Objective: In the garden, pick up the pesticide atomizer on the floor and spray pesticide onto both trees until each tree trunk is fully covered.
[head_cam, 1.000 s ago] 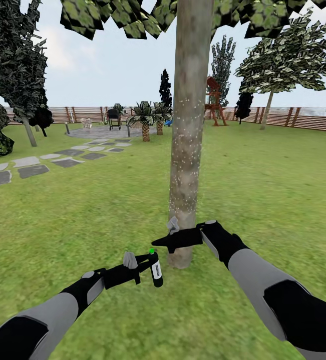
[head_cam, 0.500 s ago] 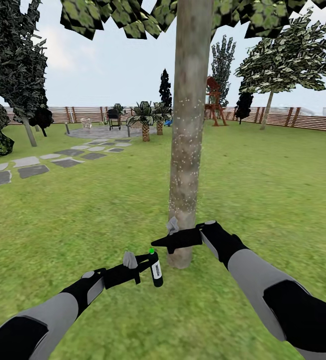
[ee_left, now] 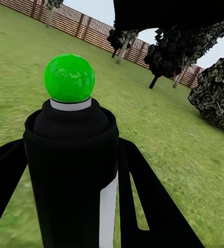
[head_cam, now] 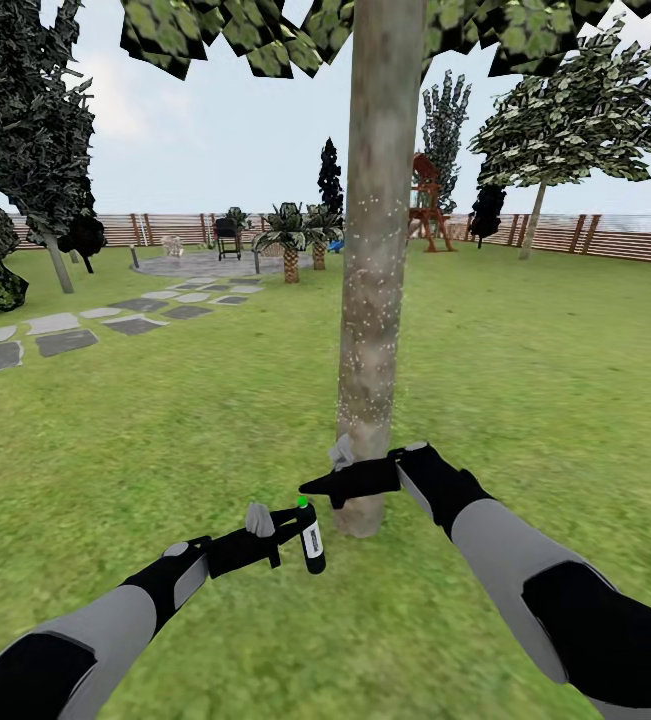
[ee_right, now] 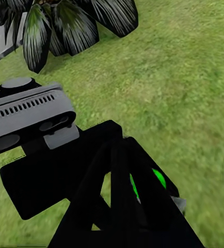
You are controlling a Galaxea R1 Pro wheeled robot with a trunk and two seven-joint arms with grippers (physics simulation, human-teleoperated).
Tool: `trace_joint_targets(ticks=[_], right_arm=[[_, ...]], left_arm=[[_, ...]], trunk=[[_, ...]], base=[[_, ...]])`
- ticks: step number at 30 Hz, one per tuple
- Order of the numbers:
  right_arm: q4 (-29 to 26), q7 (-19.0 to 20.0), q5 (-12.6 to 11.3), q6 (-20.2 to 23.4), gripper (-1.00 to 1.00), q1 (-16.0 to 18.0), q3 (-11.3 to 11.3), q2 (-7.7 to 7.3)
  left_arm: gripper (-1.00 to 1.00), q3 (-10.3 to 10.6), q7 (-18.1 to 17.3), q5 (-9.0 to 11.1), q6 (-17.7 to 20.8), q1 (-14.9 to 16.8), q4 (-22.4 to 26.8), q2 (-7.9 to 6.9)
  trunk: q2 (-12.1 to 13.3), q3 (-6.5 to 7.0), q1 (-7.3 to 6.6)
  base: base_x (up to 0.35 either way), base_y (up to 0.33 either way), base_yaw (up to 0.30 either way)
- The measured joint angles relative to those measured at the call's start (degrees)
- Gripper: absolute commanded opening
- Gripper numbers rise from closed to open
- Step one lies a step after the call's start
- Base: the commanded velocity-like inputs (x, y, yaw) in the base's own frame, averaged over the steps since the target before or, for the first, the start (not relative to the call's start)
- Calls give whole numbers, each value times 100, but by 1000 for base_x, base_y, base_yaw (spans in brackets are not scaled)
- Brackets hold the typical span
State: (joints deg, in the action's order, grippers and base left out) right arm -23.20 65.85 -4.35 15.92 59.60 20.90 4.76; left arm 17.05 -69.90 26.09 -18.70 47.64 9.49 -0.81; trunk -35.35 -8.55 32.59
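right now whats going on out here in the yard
The robot stands on the lawn facing a tree trunk. Its left gripper holds the pesticide atomizer upright, green dot on top. White pesticide specks dot the trunk's middle and lower bark. The right gripper hangs empty in front of the trunk's base.

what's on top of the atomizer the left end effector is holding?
A round green ball cap sits on a pale grey collar atop the pesticide atomizer, held in the left end effector. The nozzle opening isn't visible.

One atomizer (head_cam: 310, 537), two palms (head_cam: 289, 238).
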Motion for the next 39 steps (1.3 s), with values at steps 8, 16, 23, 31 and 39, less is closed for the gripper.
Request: trace_joint_targets(ticks=[8,16,23,31,39], right_arm=[[0,-232,-18,-184,-100,-1,849,25],[-95,-228,-67,-108,-100,58,609,-72],[-182,-242,-50,357,100,522,-143,-140],[-154,-1229,-31,367,100,547,-164,-508],[374,-3096,-46,328,100,526,-169,-1386]], left_arm=[[-100,-5,20,0,7,0,0,1],[-100,-9,20,0,7,0,-1,1],[-100,-9,20,0,7,0,-1,-4],[-100,-9,34,-7,7,0,-5,-21],[-100,-27,117,-16,5,0,-39,-284]], trunk=[[0,0,0],[0,0,0],[0,0,0],[0,0,0],[1,-1,0]], base=[[0,0,0],[0,0,0],[0,0,0],[0,0,0],[0,0,0]])
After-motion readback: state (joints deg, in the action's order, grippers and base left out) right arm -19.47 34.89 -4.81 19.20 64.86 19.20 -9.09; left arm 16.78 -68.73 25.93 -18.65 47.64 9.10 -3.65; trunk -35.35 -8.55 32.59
